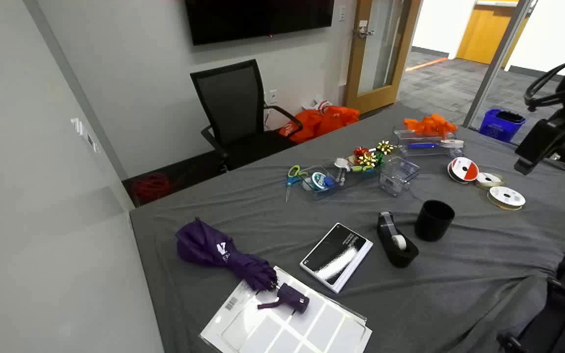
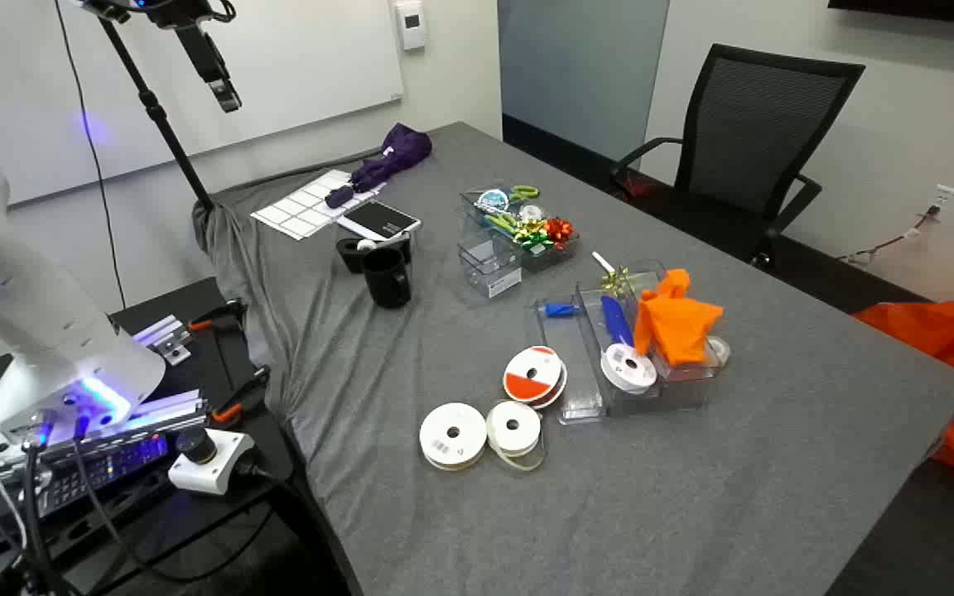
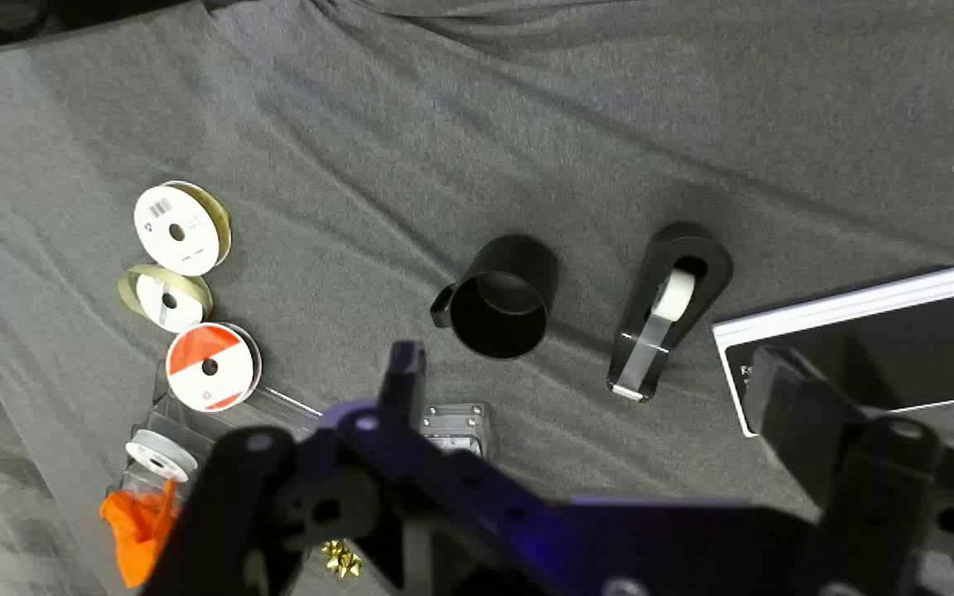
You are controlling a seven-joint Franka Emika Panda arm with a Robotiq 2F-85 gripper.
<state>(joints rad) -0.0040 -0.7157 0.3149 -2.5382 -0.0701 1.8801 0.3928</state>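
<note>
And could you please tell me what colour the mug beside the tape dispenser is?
The mug is black, clearest in the wrist view.

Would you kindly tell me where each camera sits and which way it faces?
An exterior view: high, nearest the paper sheets, looking across the table toward the chair and door; the gripper hangs at right.
An exterior view: high, nearest the ribbon spools, facing the whiteboard; white arm base and gripper show at left.
Wrist view: above the table, looking down at the black mug and tape dispenser; parted fingers show at bottom.
Both exterior views share the chair, black mug and umbrella.
</note>
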